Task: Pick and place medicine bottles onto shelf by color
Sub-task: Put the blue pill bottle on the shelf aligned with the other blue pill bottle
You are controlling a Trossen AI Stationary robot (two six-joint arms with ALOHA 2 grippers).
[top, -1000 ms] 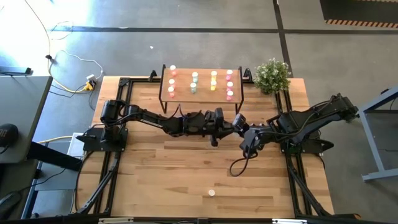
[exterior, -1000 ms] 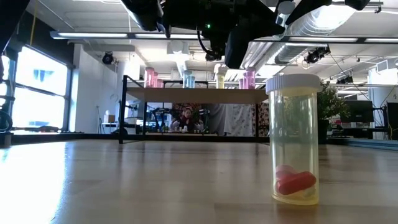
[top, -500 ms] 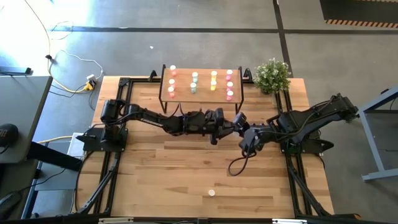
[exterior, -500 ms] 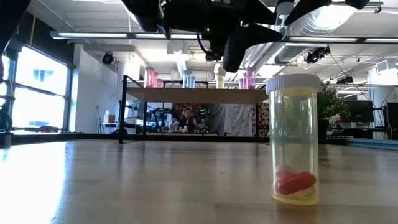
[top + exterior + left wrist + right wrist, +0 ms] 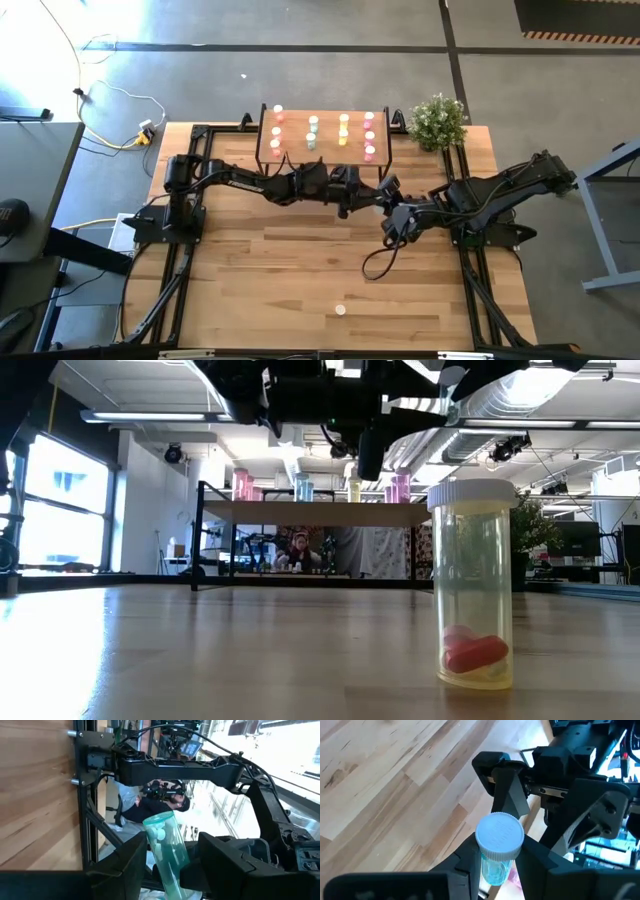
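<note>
I see the low wooden shelf with black legs mostly filled. The right tool alone clamps a translucent teal white-capped bottle mid-desk; a yellow bottle waits near.

We see the shelf at the table's far edge, bottles in rows on it, a plant to its right. Just before the shelf our left gripper and right gripper meet, a bottle between both pairs of fingers. One bottle stands alone near the front edge.
</note>
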